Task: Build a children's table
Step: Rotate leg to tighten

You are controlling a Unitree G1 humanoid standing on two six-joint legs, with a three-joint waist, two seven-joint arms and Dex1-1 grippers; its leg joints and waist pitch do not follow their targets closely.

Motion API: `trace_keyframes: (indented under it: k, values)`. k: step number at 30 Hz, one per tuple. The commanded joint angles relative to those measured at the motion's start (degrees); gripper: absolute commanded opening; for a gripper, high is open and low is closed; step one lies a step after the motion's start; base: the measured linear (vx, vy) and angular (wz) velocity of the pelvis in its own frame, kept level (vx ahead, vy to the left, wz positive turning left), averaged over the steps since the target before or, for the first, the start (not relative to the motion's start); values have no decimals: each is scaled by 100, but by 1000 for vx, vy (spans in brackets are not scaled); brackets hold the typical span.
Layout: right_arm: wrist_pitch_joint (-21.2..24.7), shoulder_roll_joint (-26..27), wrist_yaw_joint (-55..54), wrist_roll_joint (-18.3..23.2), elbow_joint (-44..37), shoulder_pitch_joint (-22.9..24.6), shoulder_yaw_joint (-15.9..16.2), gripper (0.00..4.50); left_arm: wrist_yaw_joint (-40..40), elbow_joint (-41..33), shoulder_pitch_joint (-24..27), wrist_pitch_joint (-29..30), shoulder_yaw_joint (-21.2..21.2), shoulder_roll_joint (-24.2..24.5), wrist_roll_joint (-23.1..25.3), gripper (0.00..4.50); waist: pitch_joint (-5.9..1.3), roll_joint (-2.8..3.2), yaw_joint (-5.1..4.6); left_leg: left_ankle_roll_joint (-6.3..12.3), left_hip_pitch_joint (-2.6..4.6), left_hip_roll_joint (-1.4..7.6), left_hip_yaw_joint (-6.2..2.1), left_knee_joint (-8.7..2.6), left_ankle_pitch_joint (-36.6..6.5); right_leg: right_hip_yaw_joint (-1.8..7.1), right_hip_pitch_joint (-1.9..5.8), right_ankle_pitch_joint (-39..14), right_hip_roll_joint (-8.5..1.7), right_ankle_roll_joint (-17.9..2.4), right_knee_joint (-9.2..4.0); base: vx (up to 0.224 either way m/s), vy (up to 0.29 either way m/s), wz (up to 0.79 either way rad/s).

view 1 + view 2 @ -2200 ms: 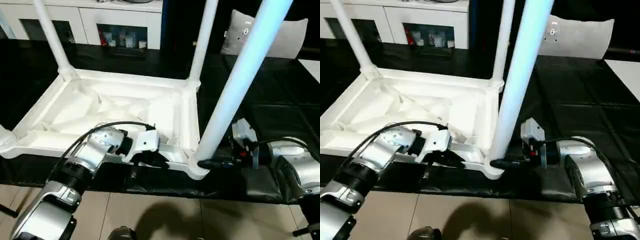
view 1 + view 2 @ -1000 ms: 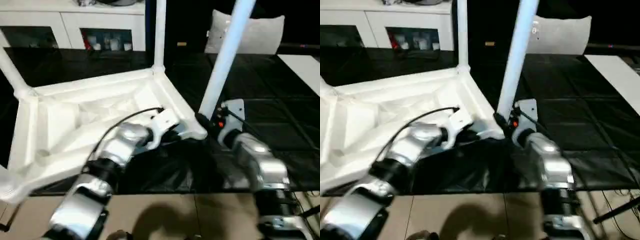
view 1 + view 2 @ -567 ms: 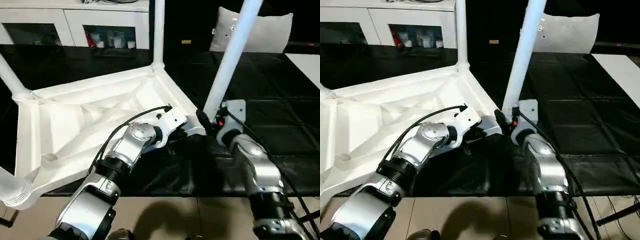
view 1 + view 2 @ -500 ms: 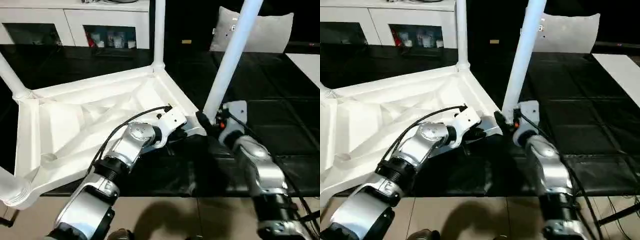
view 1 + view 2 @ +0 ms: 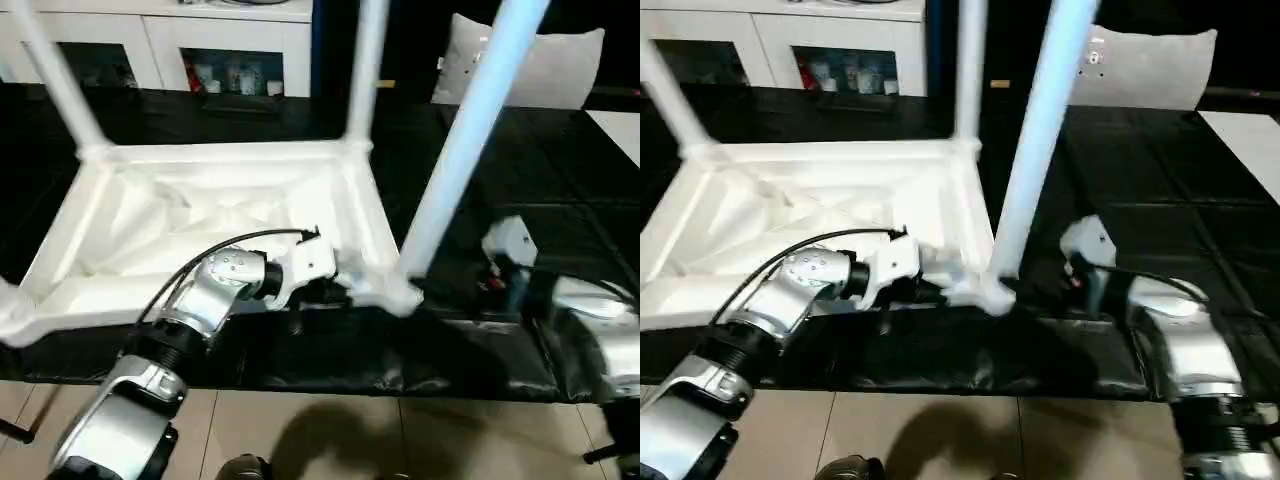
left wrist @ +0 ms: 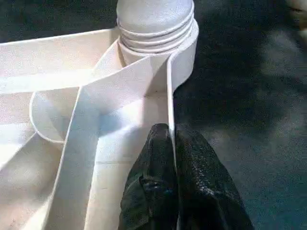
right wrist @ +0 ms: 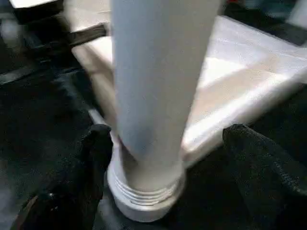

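Observation:
The children's table top (image 5: 150, 215) lies upside down on the black work table, ribbed underside up. White legs stand in its far left (image 5: 60, 75), far right (image 5: 365, 70) and near right (image 5: 465, 130) corners. My left gripper (image 6: 169, 129) is shut on the thin near rim wall, close to the near right socket and its threaded collar (image 6: 156, 33). My right gripper (image 7: 168, 143) is open. Its black fingers (image 7: 88, 163) stand wide on either side of the near right leg (image 7: 158, 72), just above the collar (image 7: 146, 201), apart from it.
A white glass-door cabinet (image 5: 230, 60) runs along the back. A white cushion (image 5: 560, 70) leans at the back right. The black-covered work table (image 5: 560, 190) stretches out to the right; its front edge drops to a tiled floor (image 5: 320, 430).
The table top has swung round and now sits square to me. My right gripper has opened off the near right leg and its arm has drawn back to the right. The left grip holds.

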Motion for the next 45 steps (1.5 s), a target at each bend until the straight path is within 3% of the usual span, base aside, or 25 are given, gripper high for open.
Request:
trace_keyframes:
  k: [1,6,12,21,26,29,31,32,34,35,36,38,40,42,43,45]
  values:
    - [5,-166,581,176,-50,38,145,378,-473,9,-71,-271,-167,2,-150,0,-344,-121,-3,489,160,236,-80,-350,-1377,100,211,-981,-242,-1328,-424,0,0,0]
    - [198,-253,1150,354,66,-37,360,337,-1151,-138,-62,-414,-313,194,-239,0,-361,-142,29,484,174,247,-71,-336,-1328,97,206,-982,-251,-1409,-406,0,0,0]
    - [312,-223,1462,421,210,-142,460,286,-1523,-289,-14,-479,-375,294,-305,0,-363,-123,94,463,191,268,-62,-337,-1299,99,188,-900,-254,-1505,-379,0,0,0]
    - [497,-144,1729,508,331,-206,623,211,-1607,-321,11,-487,-352,350,-369,0,-384,-141,103,383,186,260,-64,-328,-1276,95,204,-829,-263,-1527,-359,0,0,0]
    - [511,-126,1779,574,322,-132,640,198,-1541,-311,37,-429,-301,346,-389,0,-398,-143,110,404,185,257,-63,-316,-1202,92,216,-726,-263,-1554,-344,0,0,0]
    - [619,-25,1594,671,245,-9,539,198,-1087,-211,-17,-188,-169,234,-335,0,-395,-135,115,413,185,255,-61,-310,-1211,92,212,-720,-260,-1573,-344,0,0,0]
    - [783,109,1191,659,157,90,459,197,-751,-154,-75,54,-12,77,-401,0,-372,-136,111,346,188,254,-63,-330,-1334,96,195,-966,-258,-1528,-370,0,0,0]
    - [1069,281,402,418,114,125,417,197,-408,-214,-110,396,150,-87,-494,0,-345,-109,84,242,186,245,-73,-357,-1445,104,181,-1224,-256,-1463,-388,0,0,0]
    - [1122,371,45,277,135,105,403,197,-263,-232,-129,503,200,-149,-507,0,-346,-128,53,109,205,233,-104,-377,-1689,97,185,-1716,-289,-1311,-449,0,0,0]
    - [1191,733,-837,60,265,-24,284,197,243,-215,-187,749,274,-348,-429,0,-338,-140,30,66,188,228,-109,-386,-1711,100,187,-1816,-282,-1249,-454,0,0,0]
    - [1213,846,-1089,5,301,-67,250,197,403,-207,-204,833,298,-416,-407,0,-327,-100,-32,-52,179,224,-126,-415,-1798,96,154,-1911,-266,-1181,-460,0,0,0]
    - [1248,973,-1407,-104,320,-120,234,196,653,-187,-236,962,338,-520,-379,0,-332,-134,-129,-134,157,198,-154,-422,-1899,73,183,-2134,-281,-1064,-479,0,0,0]
    - [1356,1128,-1771,-190,308,-180,184,195,914,-145,-277,1059,372,-617,-339,0,-327,-129,-159,-87,195,201,-133,-402,-1952,93,138,-2088,-258,-1027,-518,0,0,0]
    - [1818,1819,-3278,-447,196,-396,-93,194,1872,84,-431,1235,490,-941,-152,0,-321,-124,-220,-73,165,175,-128,-405,-1863,105,124,-2030,-233,-1024,-503,0,0,0]
    - [1818,1819,-3278,-447,196,-396,-93,194,1872,84,-431,1235,490,-941,-152,0,-342,-136,-235,-125,158,168,-142,-409,-1764,91,148,-2023,-234,-951,-497,0,0,0]
    - [1918,2023,-3662,-489,185,-453,-169,194,2173,150,-483,1284,547,-1047,-104,0,-354,-122,-235,-51,166,180,-126,-398,-1612,103,147,-1632,-223,-994,-486,0,0,0]
